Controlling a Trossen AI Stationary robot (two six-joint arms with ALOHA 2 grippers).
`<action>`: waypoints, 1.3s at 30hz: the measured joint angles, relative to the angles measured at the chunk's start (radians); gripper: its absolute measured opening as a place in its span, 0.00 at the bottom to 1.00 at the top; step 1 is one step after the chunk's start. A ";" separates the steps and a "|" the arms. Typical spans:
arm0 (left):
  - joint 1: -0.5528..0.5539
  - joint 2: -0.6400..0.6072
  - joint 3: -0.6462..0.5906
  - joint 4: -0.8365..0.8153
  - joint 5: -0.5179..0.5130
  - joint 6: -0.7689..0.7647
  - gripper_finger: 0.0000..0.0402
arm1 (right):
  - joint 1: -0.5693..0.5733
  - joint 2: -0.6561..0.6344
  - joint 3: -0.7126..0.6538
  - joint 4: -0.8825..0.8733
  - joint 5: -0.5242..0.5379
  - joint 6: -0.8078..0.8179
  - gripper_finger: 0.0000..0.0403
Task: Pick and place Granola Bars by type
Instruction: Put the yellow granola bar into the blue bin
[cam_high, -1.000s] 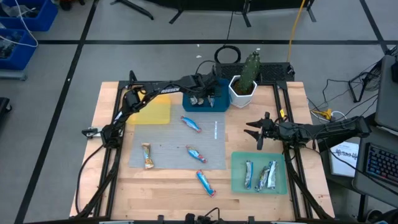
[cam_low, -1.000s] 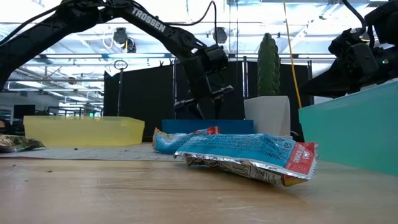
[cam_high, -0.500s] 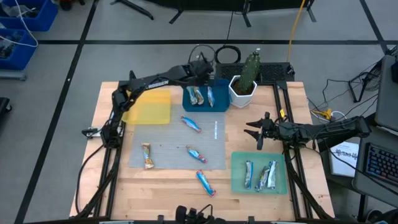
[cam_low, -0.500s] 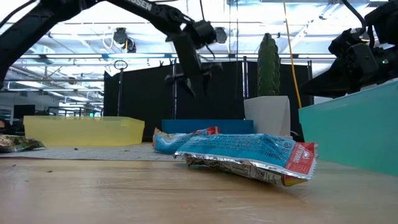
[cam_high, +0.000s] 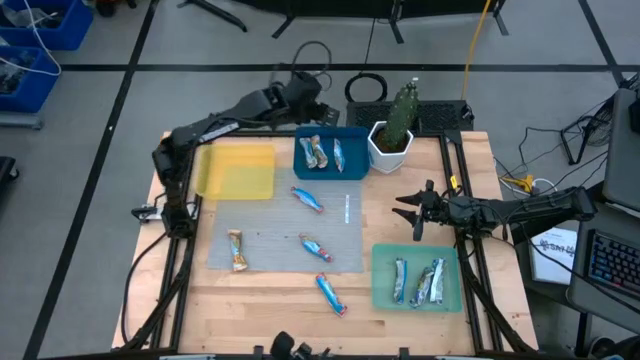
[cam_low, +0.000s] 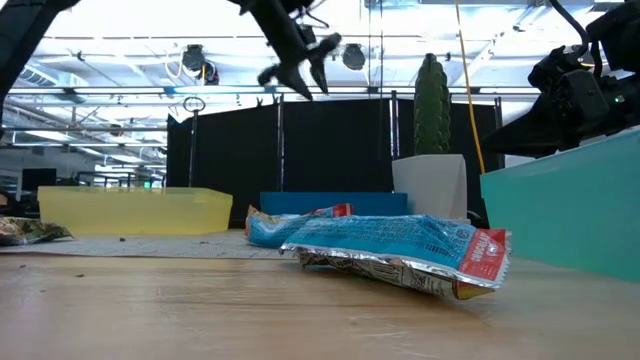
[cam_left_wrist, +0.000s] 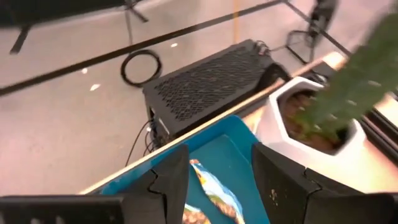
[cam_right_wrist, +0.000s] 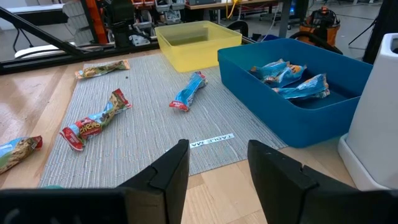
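Observation:
Three granola bars (cam_high: 317, 152) (cam_high: 338, 153) lie in the blue tray (cam_high: 355, 170) at the far side. Three blue bars (cam_high: 308, 198) (cam_high: 316, 248) (cam_high: 330, 294) and a brownish one (cam_high: 236, 250) lie on the grey mat and the wood. Three more bars (cam_high: 418, 282) lie in the green tray (cam_high: 380, 295). My left gripper (cam_high: 308, 98) hangs open and empty, high above the blue tray's far left corner; between its fingers (cam_left_wrist: 217, 168) a bar (cam_left_wrist: 208, 186) shows below. My right gripper (cam_high: 412, 213) waits open at the table's right, empty (cam_right_wrist: 217, 155).
The yellow tray (cam_high: 240, 172) stands left of the blue one. A white pot with a cactus (cam_high: 392, 140) stands right of the blue tray. A black perforated box (cam_left_wrist: 211, 81) lies beyond the far edge. Free mat lies between the loose bars.
My left gripper has risen from inside the blue tray, high above it, and drawn back toward the table's far left, rolling as it went. Its fingers have kept the same gap. The three bars stay lying in the blue tray.

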 joint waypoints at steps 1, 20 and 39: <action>-0.001 -0.018 0.000 -0.012 0.013 0.024 0.44 | 0.000 0.000 0.000 0.000 0.000 0.000 0.39; -0.142 -0.390 -0.001 -0.496 0.056 0.314 0.44 | 0.000 0.000 0.000 0.000 0.000 0.000 0.39; -0.648 -0.502 -0.241 -0.818 0.104 0.161 0.44 | 0.000 0.000 0.000 0.000 0.000 0.000 0.39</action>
